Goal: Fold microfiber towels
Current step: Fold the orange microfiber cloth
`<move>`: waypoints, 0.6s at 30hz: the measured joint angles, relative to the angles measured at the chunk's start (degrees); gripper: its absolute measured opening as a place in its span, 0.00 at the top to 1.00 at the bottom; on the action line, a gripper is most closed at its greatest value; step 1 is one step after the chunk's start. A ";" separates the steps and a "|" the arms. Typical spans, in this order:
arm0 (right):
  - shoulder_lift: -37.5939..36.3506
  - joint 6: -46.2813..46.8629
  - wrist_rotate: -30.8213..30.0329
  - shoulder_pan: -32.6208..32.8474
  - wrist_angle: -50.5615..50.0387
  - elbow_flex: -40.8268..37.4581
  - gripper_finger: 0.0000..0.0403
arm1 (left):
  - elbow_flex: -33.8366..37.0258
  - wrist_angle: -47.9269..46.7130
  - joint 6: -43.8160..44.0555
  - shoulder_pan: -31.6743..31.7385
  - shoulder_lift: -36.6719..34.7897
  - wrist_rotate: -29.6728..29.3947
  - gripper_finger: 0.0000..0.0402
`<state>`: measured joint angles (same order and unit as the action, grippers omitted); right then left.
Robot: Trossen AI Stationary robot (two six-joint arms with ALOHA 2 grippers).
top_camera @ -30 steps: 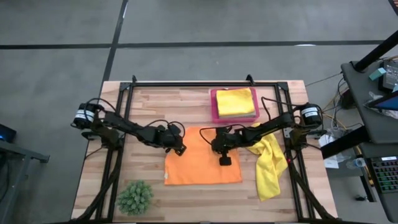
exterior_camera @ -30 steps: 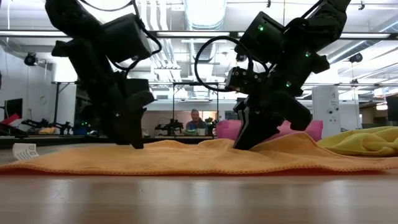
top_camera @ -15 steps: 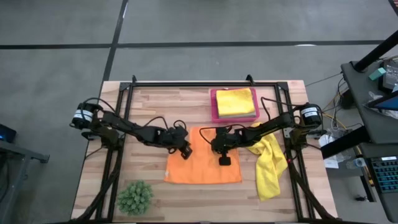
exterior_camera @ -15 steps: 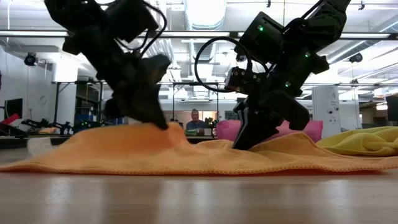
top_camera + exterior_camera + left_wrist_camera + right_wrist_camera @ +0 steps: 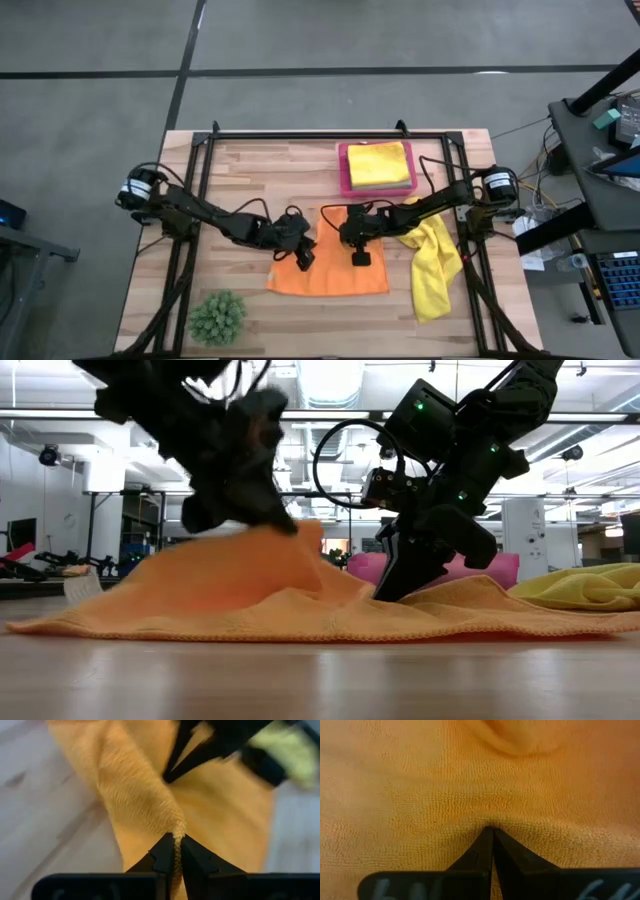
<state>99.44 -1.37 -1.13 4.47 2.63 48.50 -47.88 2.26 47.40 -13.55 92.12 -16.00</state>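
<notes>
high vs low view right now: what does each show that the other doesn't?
High view only: the folded yellow towel lying in the pink tray, the green plant ball at the table's near left corner, and the orange towel's whole outline.

Low view only: how high the left gripper has raised the orange towel's edge off the table, and the room behind.

Both: the left gripper shut on the orange towel, the right gripper shut and pressing down on the orange towel, and the loose yellow towel on the right.
</notes>
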 joint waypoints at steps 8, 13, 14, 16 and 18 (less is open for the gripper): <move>0.02 0.24 0.02 0.00 0.79 0.01 0.98 | -6.41 -1.41 0.15 -1.45 10.33 5.52 0.96; 0.02 0.26 0.03 0.00 1.01 0.01 0.98 | -8.90 -1.63 -3.06 -1.43 12.78 8.75 0.84; 0.02 0.28 -0.01 0.00 0.96 0.01 0.98 | -8.95 -1.48 -3.18 -1.43 12.78 8.81 0.80; 0.02 0.28 0.05 -0.01 1.09 0.01 0.98 | -8.86 -1.23 -3.23 -1.42 12.77 9.26 0.70; 0.02 0.27 -0.02 0.00 1.08 0.01 0.98 | -8.78 -1.83 -3.63 -1.43 12.67 11.09 0.59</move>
<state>99.46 -1.10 -1.15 4.47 3.71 48.51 -56.66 0.43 43.77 -14.98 104.79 -4.90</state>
